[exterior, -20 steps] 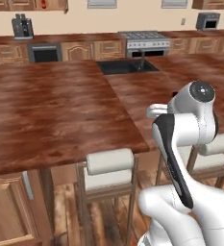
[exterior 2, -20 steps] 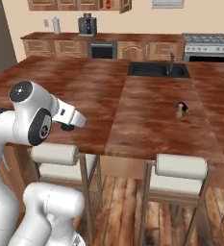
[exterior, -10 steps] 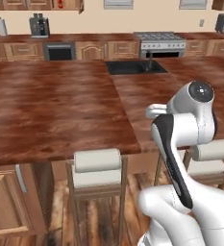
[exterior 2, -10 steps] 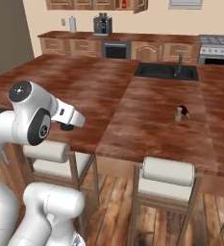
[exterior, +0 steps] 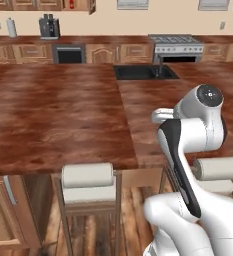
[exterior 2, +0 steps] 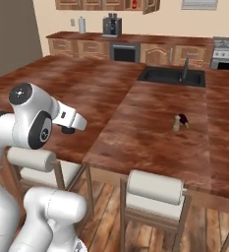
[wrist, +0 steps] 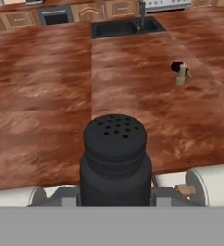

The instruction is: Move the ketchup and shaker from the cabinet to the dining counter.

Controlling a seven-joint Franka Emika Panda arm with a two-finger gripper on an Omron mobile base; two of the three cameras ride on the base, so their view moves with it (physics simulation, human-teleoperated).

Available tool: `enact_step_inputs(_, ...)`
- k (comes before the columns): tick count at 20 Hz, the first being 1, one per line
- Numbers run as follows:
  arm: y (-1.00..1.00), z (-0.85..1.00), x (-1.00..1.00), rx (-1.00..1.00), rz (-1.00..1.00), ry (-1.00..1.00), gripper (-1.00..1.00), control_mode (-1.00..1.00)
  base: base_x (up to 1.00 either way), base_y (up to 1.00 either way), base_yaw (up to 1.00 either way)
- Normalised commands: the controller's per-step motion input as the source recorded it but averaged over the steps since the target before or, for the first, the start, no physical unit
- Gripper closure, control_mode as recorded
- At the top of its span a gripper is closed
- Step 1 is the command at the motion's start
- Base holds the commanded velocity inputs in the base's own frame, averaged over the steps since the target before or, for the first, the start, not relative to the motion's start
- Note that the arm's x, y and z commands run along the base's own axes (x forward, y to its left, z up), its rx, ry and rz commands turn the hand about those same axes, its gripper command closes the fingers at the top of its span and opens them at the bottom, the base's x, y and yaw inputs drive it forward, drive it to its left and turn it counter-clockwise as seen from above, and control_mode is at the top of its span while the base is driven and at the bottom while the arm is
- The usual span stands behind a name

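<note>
I see the arm folded close over the base, the claw (wrist: 116, 199) clamped on the shaker (wrist: 115, 158). Shaker upright, perforated top up. Worktop (wrist: 46, 96) just beyond; small bottle (wrist: 180, 72) farther right.

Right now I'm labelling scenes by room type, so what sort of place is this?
A home kitchen, rendered: a sink set into the dining counter, a stove on the far wall, and stools pulled up to the counter.
</note>
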Motion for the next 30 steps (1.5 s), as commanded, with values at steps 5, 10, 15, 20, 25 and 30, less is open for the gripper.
enact_step_inputs(5,0.00,0.00,0.00,0.00,0.00,0.00,1.00,1.00,0.53,-0.33,0.21)
enact_step_inputs(10,0.00,0.00,0.00,0.00,0.00,0.00,1.00,1.00,0.39,-0.20,0.14)
enact_step_inputs(15,0.00,0.00,0.00,0.00,0.00,0.00,1.00,1.00,0.23,-0.04,0.03)
enact_step_inputs(20,0.00,0.00,0.00,0.00,0.00,0.00,1.00,1.00,0.00,0.00,0.00)
enact_step_inputs(25,0.00,0.00,0.00,0.00,0.00,0.00,1.00,1.00,0.00,0.00,0.00)
enact_step_inputs(30,0.00,0.00,0.00,0.00,0.00,0.00,1.00,1.00,0.00,0.00,0.00)
